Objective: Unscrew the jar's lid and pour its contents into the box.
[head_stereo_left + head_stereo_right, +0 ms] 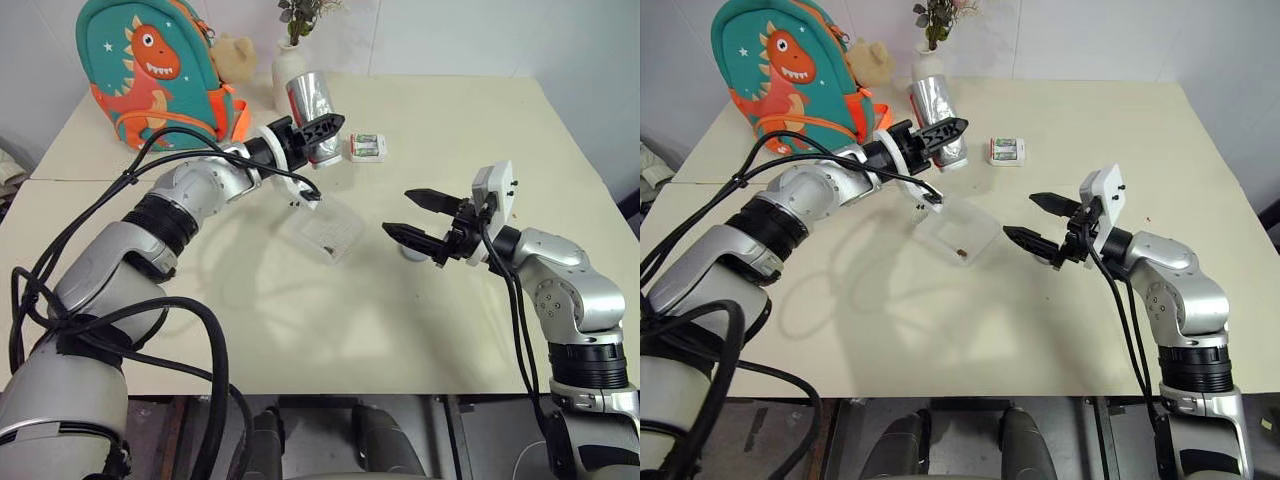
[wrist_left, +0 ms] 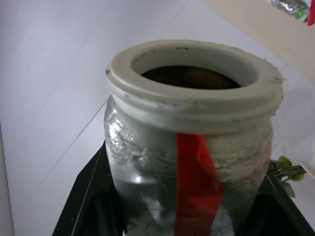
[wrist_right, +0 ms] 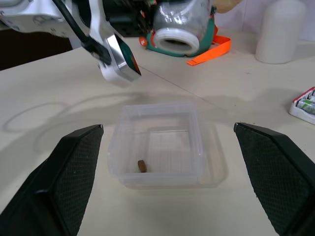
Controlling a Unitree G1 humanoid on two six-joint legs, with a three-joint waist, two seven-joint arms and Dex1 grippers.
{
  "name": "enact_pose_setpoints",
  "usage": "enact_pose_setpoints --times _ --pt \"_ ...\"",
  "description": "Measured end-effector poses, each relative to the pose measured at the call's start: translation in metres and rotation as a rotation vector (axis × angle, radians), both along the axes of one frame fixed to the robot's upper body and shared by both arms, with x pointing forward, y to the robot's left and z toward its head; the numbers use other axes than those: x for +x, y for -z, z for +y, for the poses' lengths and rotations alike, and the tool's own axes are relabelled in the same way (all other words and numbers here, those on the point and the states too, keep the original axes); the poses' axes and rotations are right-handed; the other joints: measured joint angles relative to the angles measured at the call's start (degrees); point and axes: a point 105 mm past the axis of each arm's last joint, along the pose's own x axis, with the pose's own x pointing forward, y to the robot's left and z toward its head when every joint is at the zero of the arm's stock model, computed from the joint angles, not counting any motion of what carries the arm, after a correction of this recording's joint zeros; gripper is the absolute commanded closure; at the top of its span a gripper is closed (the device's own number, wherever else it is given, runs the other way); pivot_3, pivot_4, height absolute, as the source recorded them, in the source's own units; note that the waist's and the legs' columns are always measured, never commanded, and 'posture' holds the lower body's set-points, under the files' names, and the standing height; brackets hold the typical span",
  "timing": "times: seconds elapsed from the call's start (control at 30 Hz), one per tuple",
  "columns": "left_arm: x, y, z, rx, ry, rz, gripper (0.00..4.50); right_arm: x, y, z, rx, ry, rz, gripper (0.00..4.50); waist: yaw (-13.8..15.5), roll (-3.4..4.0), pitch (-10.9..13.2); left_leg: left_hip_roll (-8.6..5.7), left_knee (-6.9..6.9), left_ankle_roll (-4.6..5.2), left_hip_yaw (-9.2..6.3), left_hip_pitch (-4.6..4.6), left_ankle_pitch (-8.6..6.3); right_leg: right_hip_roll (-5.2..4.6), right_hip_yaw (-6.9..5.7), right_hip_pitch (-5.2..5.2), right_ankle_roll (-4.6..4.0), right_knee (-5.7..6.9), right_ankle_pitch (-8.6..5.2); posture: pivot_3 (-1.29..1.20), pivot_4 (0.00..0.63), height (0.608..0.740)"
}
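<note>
Beige table carries a clear box at its middle, one brown bit inside. Above the box's far side, the left gripper clamps the uncapped jar, raised and tilted. The right gripper, jaws wide and empty, hovers right of the box.

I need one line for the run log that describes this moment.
left gripper: shut on jar, open mouth, raised above table | right gripper: open, empty, beside box | box: one brown bit inside
</note>
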Motion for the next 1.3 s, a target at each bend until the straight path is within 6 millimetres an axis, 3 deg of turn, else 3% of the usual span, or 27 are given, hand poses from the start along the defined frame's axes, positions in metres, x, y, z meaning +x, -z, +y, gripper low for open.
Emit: enact_pose_setpoints --times 0.1,0.23,0.4,0.5,0.67,0.8,0.9,0.97,1.17,1.2,1.3 --pt "0.000 -0.006 0.013 -0.142 -0.018 0.131 2.51 0.000 0.001 0.000 0.000 -0.004 0.006 0.02 -0.03 0.00 0.00 0.00 0.01 -0.07 0.00 0.04 0.08 0.00 0.01 0.00 -0.01 0.06 0.00 0.00 0.150 0.740" --pt "0.005 0.008 0.048 -0.472 -0.079 0.478 2.51 0.000 0.002 0.001 -0.001 -0.012 0.008 0.02 -0.11 0.01 0.00 0.00 0.02 -0.06 -0.01 0.10 0.21 0.00 0.01 0.00 -0.05 0.23 0.02 0.00 0.150 0.740" --pt "0.012 0.041 0.093 -1.044 -0.156 0.960 2.51 -0.003 0.004 0.004 -0.010 -0.042 0.013 0.02 -0.07 0.01 0.00 -0.01 0.24 -0.01 -0.10 0.08 0.27 0.00 -0.01 0.00 -0.09 0.48 0.04 0.00 0.150 0.740" --pt "0.012 0.048 0.113 -1.386 -0.131 1.160 2.51 -0.005 0.006 0.007 -0.031 -0.070 0.020 0.02 -0.09 0.00 0.00 -0.02 0.45 0.00 -0.18 0.07 0.27 0.00 -0.02 0.03 -0.09 0.65 0.04 0.00 0.150 0.740" --pt "0.011 0.058 0.157 -1.890 -0.062 1.272 2.51 -0.006 0.004 0.006 -0.056 -0.082 0.008 0.02 -0.37 0.00 0.00 -0.03 0.80 0.01 -0.27 0.12 0.27 0.01 -0.02 0.07 -0.09 0.96 0.05 0.00 0.150 0.740" --pt "0.008 0.073 0.186 -2.146 -0.027 1.287 2.51 -0.006 0.005 0.005 -0.078 -0.085 0.007 0.02 -0.21 -0.01 -0.01 -0.03 0.84 0.01 -0.33 0.15 0.36 0.01 -0.06 0.09 -0.17 1.04 0.15 0.00 0.150 0.740" --pt "0.000 0.091 0.221 -2.274 -0.046 1.211 2.51 -0.007 0.006 0.004 -0.099 -0.088 0.007 0.02 -0.52 -0.01 -0.01 -0.03 0.82 0.00 -0.31 0.27 0.37 0.01 -0.05 0.19 -0.20 1.01 0.20 0.00 0.150 0.740" --pt "-0.007 0.104 0.234 -2.308 -0.026 1.173 2.51 -0.007 0.007 0.004 -0.108 -0.091 -0.002 0.02 -0.31 -0.02 -0.02 -0.02 0.80 -0.02 -0.32 0.30 0.39 0.01 -0.06 0.20 -0.21 1.00 0.21 0.00 0.150 0.740" --pt "-0.016 0.125 0.240 -2.285 0.004 1.173 2.51 -0.008 0.010 0.008 -0.139 -0.123 -0.020 0.02 0.20 -0.06 -0.04 -0.03 0.83 -0.06 -0.32 0.27 0.42 0.01 -0.07 0.26 -0.20 0.94 0.26 0.00 0.150 0.740" --pt "-0.016 0.126 0.240 -2.280 0.012 1.179 1.79 -0.008 0.010 0.008 -0.139 -0.126 -0.026 0.00 0.17 -0.06 -0.04 -0.03 0.83 -0.06 -0.32 0.28 0.42 0.01 -0.07 0.28 -0.20 0.90 0.29 0.00 0.150 0.740" --pt "-0.018 0.139 0.238 -2.282 -0.015 1.226 0.94 -0.007 0.009 0.008 -0.141 -0.134 -0.042 0.00 -0.05 -0.07 -0.04 -0.03 0.81 -0.04 -0.31 0.31 0.43 0.01 -0.07 0.31 -0.23 0.87 0.32 0.00 0.150 0.740"
